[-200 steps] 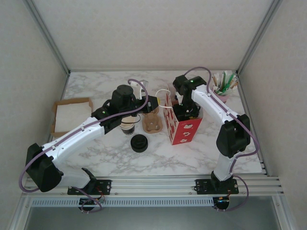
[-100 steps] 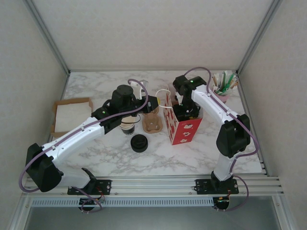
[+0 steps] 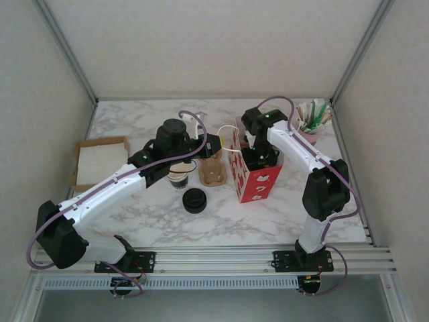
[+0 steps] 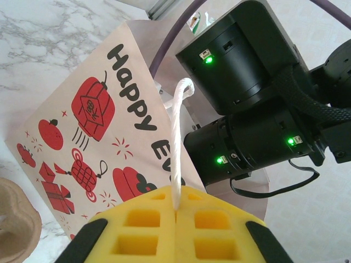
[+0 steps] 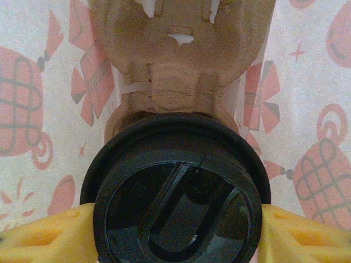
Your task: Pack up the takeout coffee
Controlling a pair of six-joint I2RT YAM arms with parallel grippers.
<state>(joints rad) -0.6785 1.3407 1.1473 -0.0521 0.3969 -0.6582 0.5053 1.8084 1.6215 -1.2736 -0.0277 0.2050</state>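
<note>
I see my left gripper (image 4: 176,219) pinching the white handle (image 4: 177,137) (pads (image 4: 137,235) pressed together); my right gripper (image 5: 175,224) clasps the coffee cup (image 5: 176,189) inside the bag (image 3: 258,182).

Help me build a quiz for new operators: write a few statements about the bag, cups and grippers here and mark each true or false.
1. The left gripper is shut on the white handle of the gift bag. True.
2. The loose black lid sits on the lidless cup. False: it lies on the table beside the cup.
3. The right gripper has a finger on each side of the takeout coffee. True.
4. The napkin box stands at the table's right side. False: it is at the left.
</note>
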